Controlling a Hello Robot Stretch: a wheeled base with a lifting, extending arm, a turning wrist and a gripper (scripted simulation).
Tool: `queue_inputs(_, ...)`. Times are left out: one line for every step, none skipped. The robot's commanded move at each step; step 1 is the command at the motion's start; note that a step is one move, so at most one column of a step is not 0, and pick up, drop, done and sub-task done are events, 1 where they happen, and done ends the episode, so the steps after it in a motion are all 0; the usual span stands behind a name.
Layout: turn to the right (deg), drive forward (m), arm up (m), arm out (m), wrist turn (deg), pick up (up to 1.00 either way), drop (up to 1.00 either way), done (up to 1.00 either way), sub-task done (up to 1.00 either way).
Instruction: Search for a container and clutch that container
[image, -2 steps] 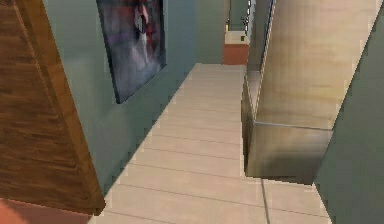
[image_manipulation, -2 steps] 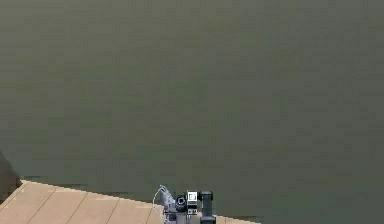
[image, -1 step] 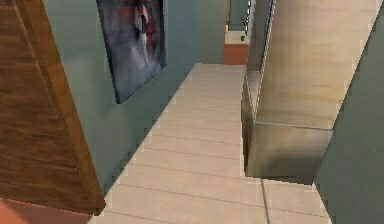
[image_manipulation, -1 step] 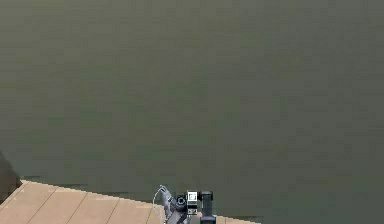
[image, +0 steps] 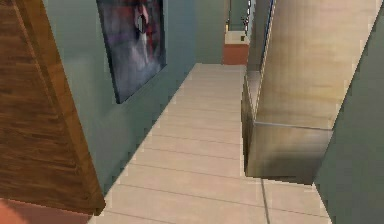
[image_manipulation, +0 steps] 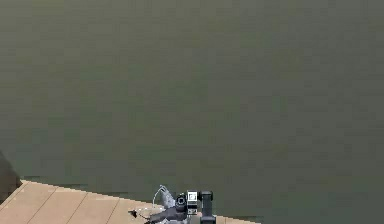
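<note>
Wood door (image: 40, 120) sat closest, lower left of fwd view. Claw (image_manipulation: 155, 201) at bottom centre of arm side view had only bare floor (image_manipulation: 60, 205) + wall (image_manipulation: 200, 90) behind, so holding nothing; released or clenched, I couldn't tell. Which way the container lay from it, no clue tbh. I guessed further down the corridor (image: 200, 110), top centre.

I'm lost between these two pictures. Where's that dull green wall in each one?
Forward view: the green wall runs down the right edge, beside the tall pale cabinet.
Arm side view: the green wall rises across the picture above the floor strip.
Shared landmark: the tan tiled floor at the wall's foot.
</note>
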Motion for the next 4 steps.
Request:
queue_inputs(0.0,0.0,0.0,0.0,45.0,0.0,0.0,0.0,0.0)
queue_inputs(0.0,0.0,0.0,0.0,24.0,0.0,0.0,0.0,0.0)
queue_inputs(0.0,0.0,-0.3,0.0,0.0,0.0,0.0,0.0,0.0)
queue_inputs(0.0,0.0,0.0,0.0,0.0,1.0,0.0,0.0,0.0)
